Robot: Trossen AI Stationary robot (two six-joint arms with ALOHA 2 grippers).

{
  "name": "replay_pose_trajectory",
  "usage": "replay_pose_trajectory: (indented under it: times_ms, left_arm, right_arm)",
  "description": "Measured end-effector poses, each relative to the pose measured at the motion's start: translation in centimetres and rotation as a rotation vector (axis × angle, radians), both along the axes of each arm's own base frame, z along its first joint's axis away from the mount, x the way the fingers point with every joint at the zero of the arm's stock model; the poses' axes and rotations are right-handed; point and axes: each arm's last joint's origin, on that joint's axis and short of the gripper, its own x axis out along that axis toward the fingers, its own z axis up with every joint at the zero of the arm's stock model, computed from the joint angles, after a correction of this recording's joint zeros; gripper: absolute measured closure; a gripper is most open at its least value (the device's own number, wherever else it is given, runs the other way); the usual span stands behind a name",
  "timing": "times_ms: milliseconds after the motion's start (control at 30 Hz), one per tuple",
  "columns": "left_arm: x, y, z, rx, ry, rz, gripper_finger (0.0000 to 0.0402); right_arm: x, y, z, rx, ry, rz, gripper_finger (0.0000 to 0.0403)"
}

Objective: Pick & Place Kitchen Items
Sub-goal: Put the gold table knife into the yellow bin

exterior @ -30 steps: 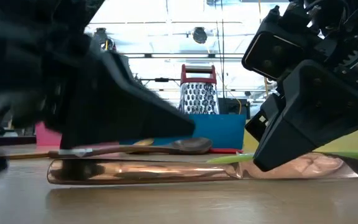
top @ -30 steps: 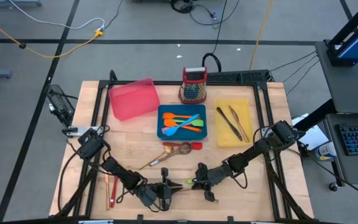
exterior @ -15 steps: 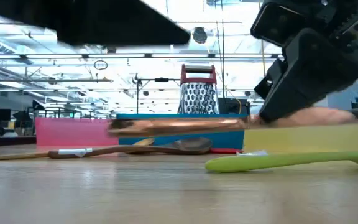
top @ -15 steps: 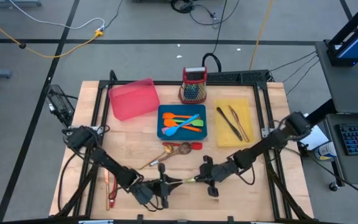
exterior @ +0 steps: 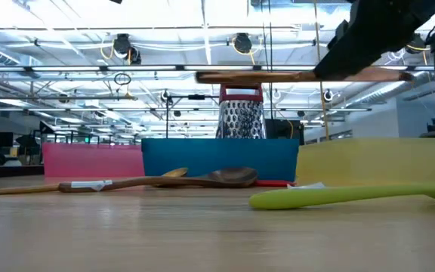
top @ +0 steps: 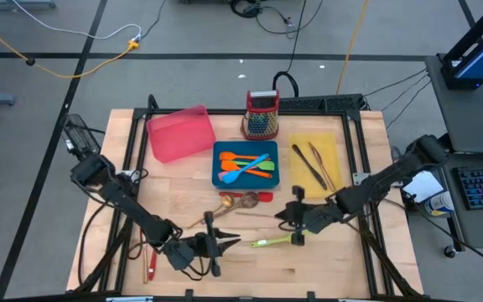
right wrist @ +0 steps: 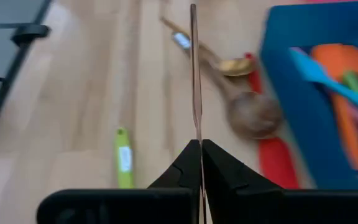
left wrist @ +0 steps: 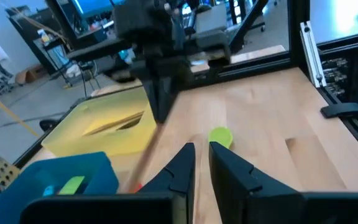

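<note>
My right gripper is shut on a thin copper-toned utensil, which hangs level in the air above the table's middle. Below it a green spatula lies flat on the wood. My left gripper hovers near the front edge, left of the spatula. Its fingers stand a narrow gap apart with nothing between them. A wooden spoon and a golden spoon lie in front of the blue tray. My right gripper pinches the copper utensil near its middle between its two fingers. The fingers come from the table's right, slanting a little downward, and lie along the utensil. One end sticks straight out past the fingertips toward the table's left, level and clear of the table.
The blue tray holds orange, blue and green utensils. A yellow tray with dark utensils stands to its right, a pink tray at the far left, a grater behind. A red utensil and two slim utensils lie loose on the wood.
My right gripper has risen and gone toward the table's right and far side, lifting the copper utensil off the table; the utensil stays level. My left gripper has also risen and drawn a little away. The green spatula has stayed on the table.
</note>
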Motion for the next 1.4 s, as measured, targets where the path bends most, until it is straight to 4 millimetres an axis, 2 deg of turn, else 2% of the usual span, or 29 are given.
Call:
replay_pose_trajectory:
  times_ms: [300, 567, 1000, 1167, 1400]
  left_arm:
    - [-1.2, 0.4, 1.4, -0.038, 0.031, 0.005, 0.0350]
    - [-1.3, 0.3, 1.1, -0.040, 0.049, 0.004, 0.0350]
    - [-1.4, 0.3, 1.0, -0.035, 0.057, 0.005, 0.0350]
    - [-1.4, 0.3, 1.0, -0.035, 0.058, 0.005, 0.0350]
    - [-1.4, 0.3, 1.0, -0.034, 0.058, 0.005, 0.0350]
  right_arm:
    - [-3.6, -2.7, 2.9, -0.148, -0.017, -0.198, 0.0403]
    - [-6.5, -5.5, 3.0, -0.186, 0.020, -0.523, 0.0403]
    - [-10.3, -9.0, -2.4, -0.058, 0.075, -0.890, 0.0403]
    - [-11.3, -9.8, -4.6, -0.007, 0.146, -0.946, 0.0403]
    - [-11.6, -10.6, -7.4, 0.011, 0.120, -0.963, 0.0403]
